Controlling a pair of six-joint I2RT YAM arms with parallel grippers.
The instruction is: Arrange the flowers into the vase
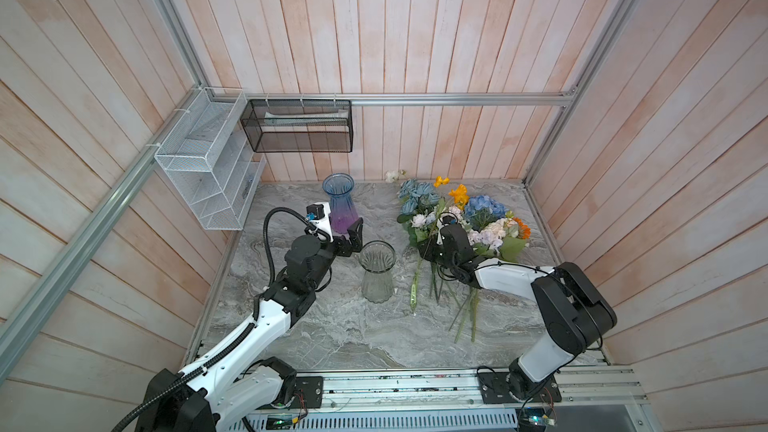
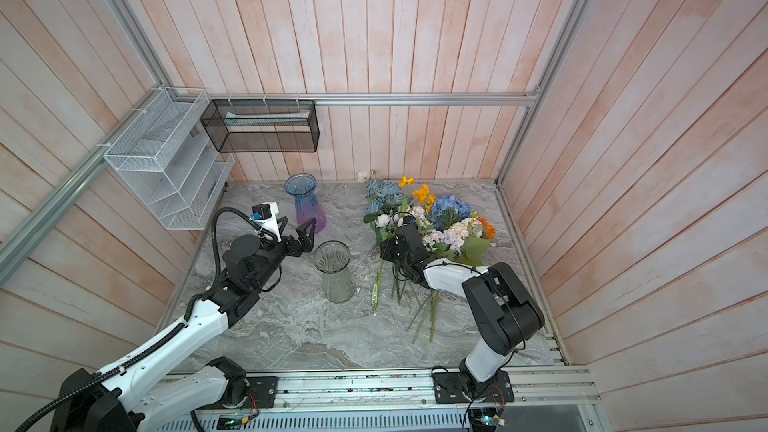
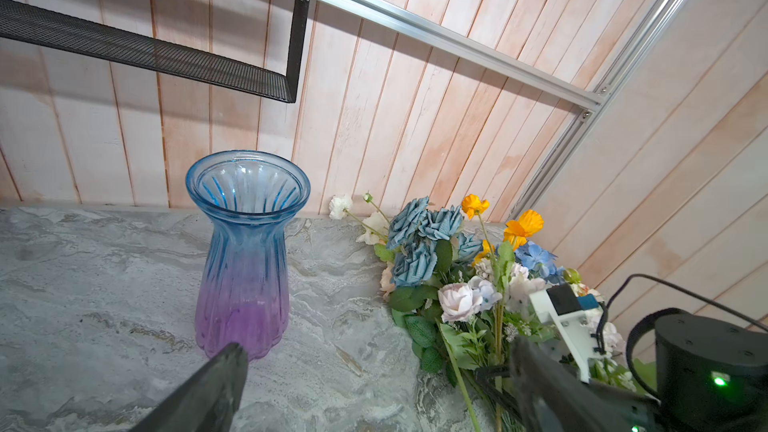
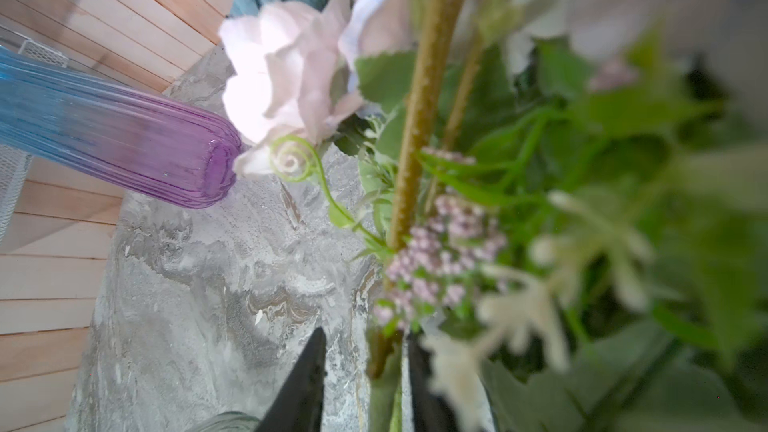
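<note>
- Both top views showed the flowers (image 1: 461,222) all heaped on the table (image 1: 332,334), right of the clear vase (image 1: 377,272); none stood in it.
- Right gripper (image 4: 365,367) jaws straddled one stem (image 4: 409,160); clamped or not, cannot tell.
- Left gripper (image 2: 296,229) gaped wide beyond the clear vase, holding nothing.

You have a grey marbled tabletop (image 1: 332,326), matt and stone-like. The walls (image 1: 415,35) are whitewashed wood planks framed by brushed aluminium rails (image 1: 457,98). At centre the clear vase (image 1: 377,276) is ribbed, glossy glass; above it the blue-to-purple vase (image 1: 341,205) is the same glass, tinted. The flowers (image 1: 482,209) look like matt cloth on plastic stems. Upper left you see a white wire-mesh basket (image 1: 199,168) and a black mesh basket (image 1: 299,135), both metal. The left arm (image 1: 266,322) and right arm (image 1: 511,278) are smooth white plastic, joints matt black.
</note>
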